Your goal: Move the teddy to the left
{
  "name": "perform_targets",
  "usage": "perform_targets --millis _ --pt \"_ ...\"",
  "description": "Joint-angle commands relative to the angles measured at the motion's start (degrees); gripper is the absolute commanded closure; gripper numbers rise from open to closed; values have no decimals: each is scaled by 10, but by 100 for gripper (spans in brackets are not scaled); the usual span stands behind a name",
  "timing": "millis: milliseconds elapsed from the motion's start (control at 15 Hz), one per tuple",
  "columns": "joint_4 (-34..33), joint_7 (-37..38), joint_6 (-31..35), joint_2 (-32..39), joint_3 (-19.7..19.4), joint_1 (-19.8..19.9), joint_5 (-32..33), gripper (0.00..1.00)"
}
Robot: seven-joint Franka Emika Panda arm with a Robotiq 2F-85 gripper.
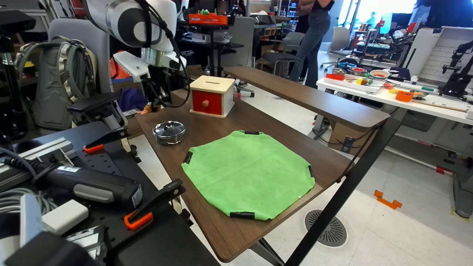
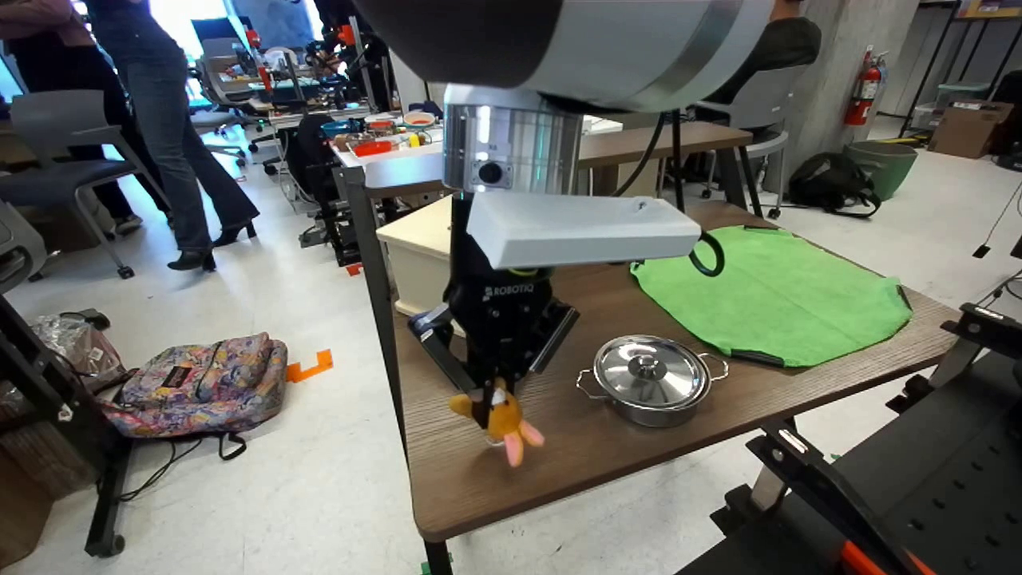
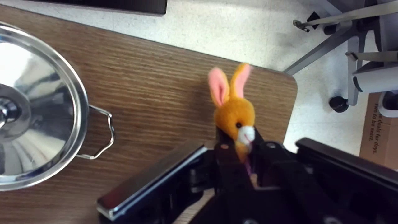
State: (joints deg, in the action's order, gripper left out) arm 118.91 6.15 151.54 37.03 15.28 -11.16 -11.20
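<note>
The teddy is a tiny orange-brown soft toy with long pink-lined ears and a white muzzle. My gripper is shut on it near the table's end, with the fingers pointing down. In the wrist view the teddy has its head and ears sticking out past the fingertips. Its lower body is mostly hidden between the fingers. In an exterior view only a small orange part of the teddy shows beside the dark gripper. I cannot tell whether the teddy touches the tabletop.
A shiny lidded pot with wire handles stands near the teddy; it also shows in the wrist view. A wooden box with a red drawer stands behind the gripper. A green cloth is taped to the brown table.
</note>
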Motion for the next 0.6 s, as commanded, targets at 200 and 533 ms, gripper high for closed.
perform_targets --millis 200,533 --pt "-11 17 -8 24 -42 -37 34 96" --pt "-19 37 -12 27 -64 -53 51 60"
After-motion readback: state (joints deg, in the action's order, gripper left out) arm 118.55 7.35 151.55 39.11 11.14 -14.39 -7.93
